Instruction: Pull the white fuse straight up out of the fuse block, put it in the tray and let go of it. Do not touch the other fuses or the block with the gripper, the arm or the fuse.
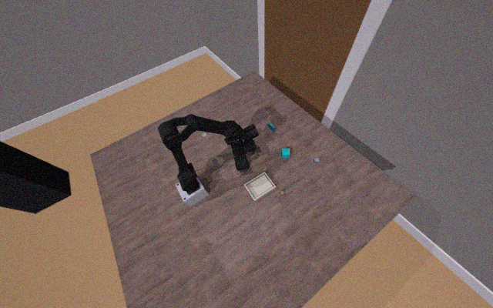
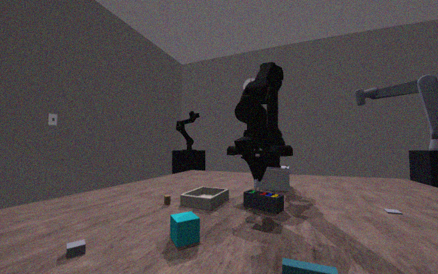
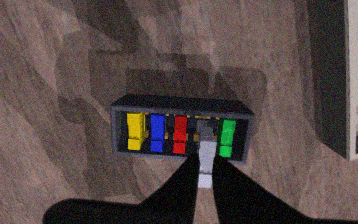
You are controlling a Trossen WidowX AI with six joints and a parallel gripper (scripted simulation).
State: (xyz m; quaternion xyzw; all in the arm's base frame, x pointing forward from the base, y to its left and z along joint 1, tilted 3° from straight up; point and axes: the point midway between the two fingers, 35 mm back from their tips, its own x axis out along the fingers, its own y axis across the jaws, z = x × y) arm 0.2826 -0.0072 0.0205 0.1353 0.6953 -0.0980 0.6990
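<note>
The white fuse (image 2: 256, 184) (image 3: 206, 156) is upright between the fingertips of my gripper (image 2: 259, 179) (image 3: 204, 161), which is shut on it. It is raised over its slot in the dark fuse block (image 2: 263, 203) (image 3: 180, 104); whether its lower end is fully clear of the block is hard to tell. The green fuse (image 3: 227, 136) sits on one side of that slot, and the red fuse (image 3: 180, 134), blue fuse (image 3: 157, 132) and yellow fuse (image 3: 135, 131) on the other. The pale tray (image 1: 254, 198) (image 2: 196, 203) (image 3: 353, 100) stands beside the block, on the green fuse's side. In the top view the arm hides the block.
A cyan cube (image 1: 285, 153) (image 2: 185, 230), a teal bar (image 1: 271, 126) (image 2: 308, 267), a small grey block (image 1: 316, 159) (image 2: 76, 248) and a flat white piece (image 1: 204, 135) (image 2: 393, 211) lie on the table. A small brown cylinder (image 1: 282, 192) (image 2: 167, 200) stands near the tray.
</note>
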